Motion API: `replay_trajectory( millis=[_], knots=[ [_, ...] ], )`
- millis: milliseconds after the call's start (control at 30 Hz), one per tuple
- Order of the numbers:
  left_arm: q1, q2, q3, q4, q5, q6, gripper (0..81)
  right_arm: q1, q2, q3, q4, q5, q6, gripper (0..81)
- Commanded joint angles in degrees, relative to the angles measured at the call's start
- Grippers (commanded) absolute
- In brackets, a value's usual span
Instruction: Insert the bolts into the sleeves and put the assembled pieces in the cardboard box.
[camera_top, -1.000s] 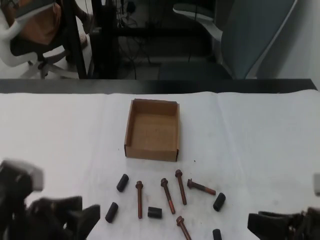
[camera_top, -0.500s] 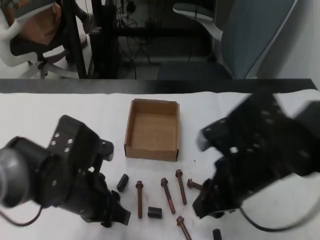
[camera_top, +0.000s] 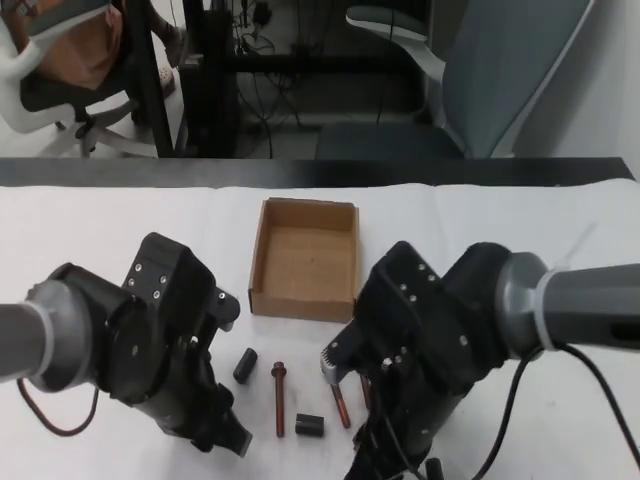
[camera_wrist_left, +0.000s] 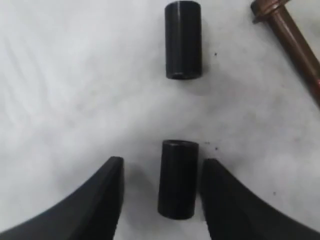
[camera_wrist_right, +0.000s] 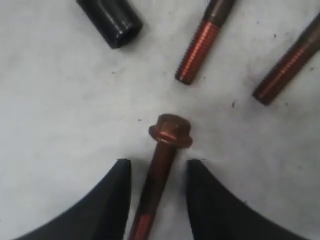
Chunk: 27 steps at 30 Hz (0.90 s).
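In the left wrist view my left gripper stands open, low over the cloth, with a black sleeve lying between its fingers. A second sleeve and a copper bolt lie just beyond. My right gripper is open too, straddling the shaft of a copper bolt whose head points away from it. Past that bolt lie another sleeve and two threaded bolt ends. The cardboard box sits behind both arms, nothing visible inside.
The left arm and right arm hang over the near half of the white cloth. Between them lie a sleeve, a bolt and another sleeve. Chairs stand beyond the bench's far edge.
Both arms swung in from the near edge and came down over the scattered parts. The left now covers the near-left sleeve, the right several of the bolts.
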Motion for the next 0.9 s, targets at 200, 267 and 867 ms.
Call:
replay_trajectory(
  millis=[200,267,867],
  knots=[
    [-0.1,1.3,-0.9,-0.7,-0.8,0.4,46.1,0.7,4.0,-2.5,-2.8,3.2,0.4,36.1],
    [-0.1,2.8,-0.9,-0.9,-0.8,0.4,46.1,0.7,5.0,-3.1,-2.3,3.6,0.7,36.0],
    [-0.1,-9.5,4.5,-5.0,10.3,-1.9,1.8,0.7,-7.8,-2.9,-0.6,8.9,2.4,0.6]
  ],
)
